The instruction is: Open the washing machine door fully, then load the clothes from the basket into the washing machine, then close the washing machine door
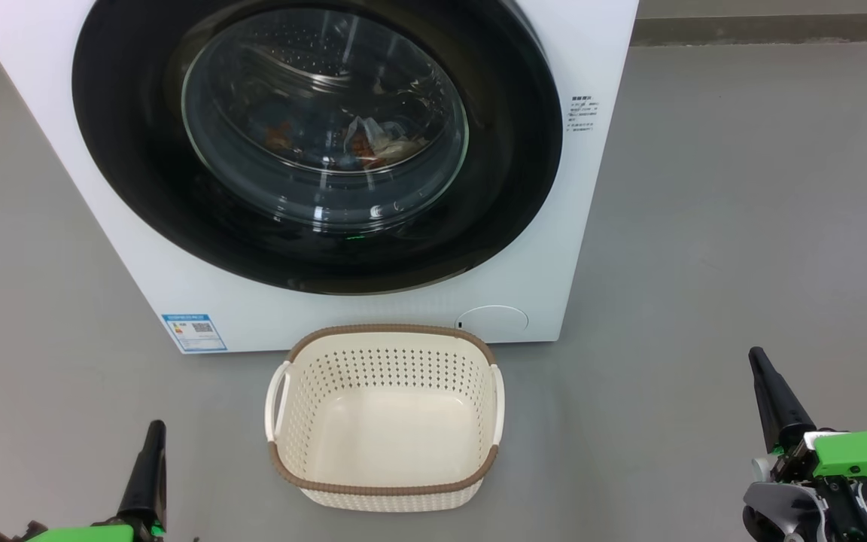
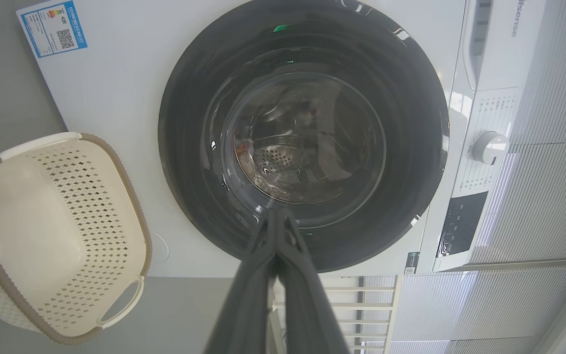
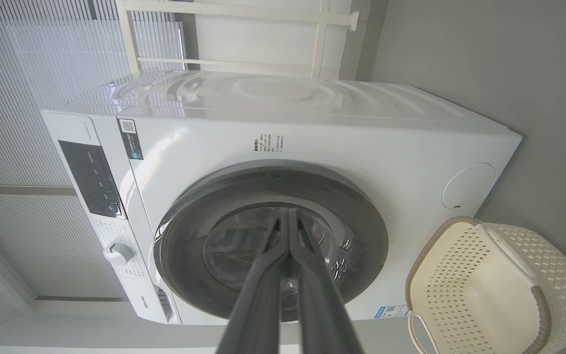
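Holding left hand point(image 1: 153, 440) and right hand point(image 1: 763, 373) low, well apart, fingers point(image 2: 251, 290) pressed together, pointing forward.

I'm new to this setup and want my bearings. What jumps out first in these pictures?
The big glossy black washing machine door sits shut at the top centre of the head view, with the clothes showing through its window. Just in front of it, on the grey floor, stands the empty basket. The left gripper and right gripper, both shut, flank it at the lower corners.
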Motion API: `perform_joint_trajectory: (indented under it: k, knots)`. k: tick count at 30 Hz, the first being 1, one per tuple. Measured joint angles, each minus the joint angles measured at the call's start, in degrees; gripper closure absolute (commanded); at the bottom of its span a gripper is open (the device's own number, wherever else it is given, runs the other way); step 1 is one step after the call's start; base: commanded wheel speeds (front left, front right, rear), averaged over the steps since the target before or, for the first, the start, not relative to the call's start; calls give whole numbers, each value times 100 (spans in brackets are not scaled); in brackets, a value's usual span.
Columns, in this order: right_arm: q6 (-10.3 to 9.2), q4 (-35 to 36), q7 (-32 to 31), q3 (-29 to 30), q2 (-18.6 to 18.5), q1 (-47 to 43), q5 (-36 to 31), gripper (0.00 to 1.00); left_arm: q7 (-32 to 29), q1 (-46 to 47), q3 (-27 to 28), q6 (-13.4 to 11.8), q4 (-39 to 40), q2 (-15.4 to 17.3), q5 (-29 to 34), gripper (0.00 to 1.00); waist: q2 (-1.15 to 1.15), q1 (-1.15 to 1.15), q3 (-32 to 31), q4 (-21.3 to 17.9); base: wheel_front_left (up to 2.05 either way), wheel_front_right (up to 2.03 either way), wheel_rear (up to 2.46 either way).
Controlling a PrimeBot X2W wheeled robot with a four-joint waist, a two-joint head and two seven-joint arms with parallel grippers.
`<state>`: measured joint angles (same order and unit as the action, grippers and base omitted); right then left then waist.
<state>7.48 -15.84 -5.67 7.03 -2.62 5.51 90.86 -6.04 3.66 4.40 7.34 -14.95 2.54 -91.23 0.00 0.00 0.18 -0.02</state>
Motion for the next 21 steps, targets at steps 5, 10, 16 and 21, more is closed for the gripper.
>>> perform_joint_trajectory:
  k: [5,10,16,21]
  knots:
    - [0,10,-38,32,7,-1,138,100,-10,7,23,0,0,-4,-48,100,0,0,-1,2,0,0,0]
    - [0,10,-38,35,9,-1,138,100,-10,7,25,0,0,-5,-48,100,0,0,-1,2,0,0,0]
    - [0,10,-38,37,10,-1,138,100,-10,8,26,0,0,-8,-48,100,0,0,-1,2,0,0,0]
    - [0,10,-38,38,10,-1,138,100,-10,8,26,0,0,-9,-48,100,0,0,-1,2,0,0,0]
